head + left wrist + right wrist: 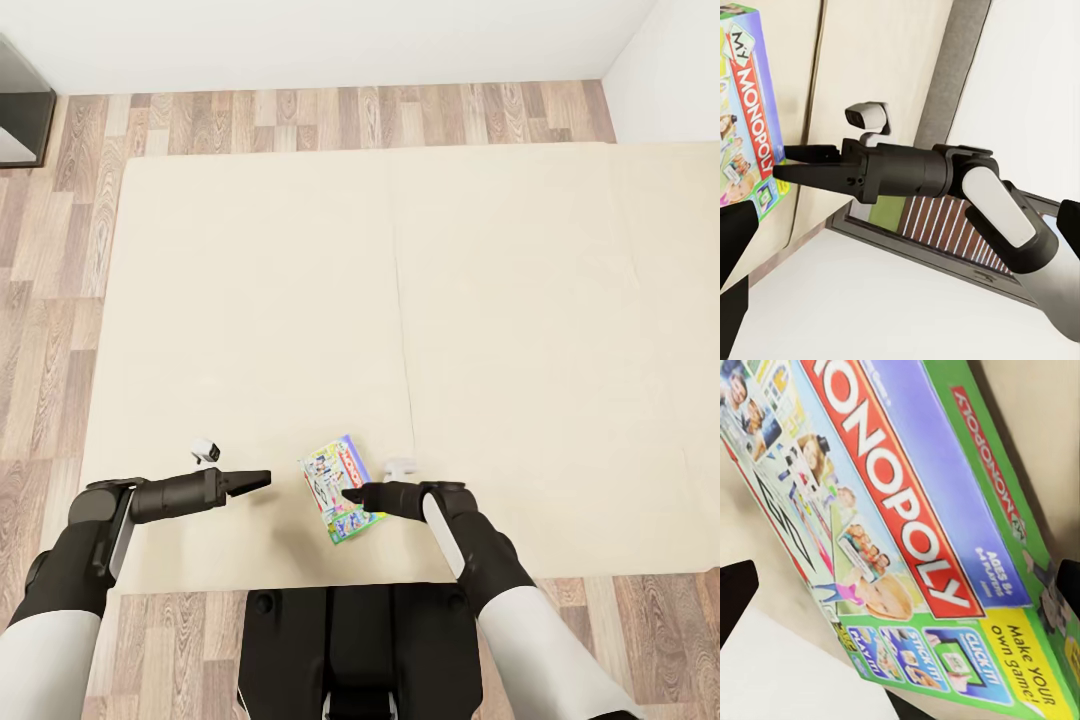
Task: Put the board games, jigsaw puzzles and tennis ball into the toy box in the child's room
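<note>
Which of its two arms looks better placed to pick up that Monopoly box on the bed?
Right, probably: the right gripper already reaches the board game's edge, while the left gripper sits apart.

The bed [250, 300] fills most of the room from where I stand: a broad cream mattress, plain and smooth, with a thin seam running down its middle. It sits on the wood-plank floor [50, 250], which shows along its far side and its left edge. Of the three things on it, one lies flat, close to the near edge and just left of the seam: a colourful Monopoly board game [339, 487], turned slightly askew.
</note>
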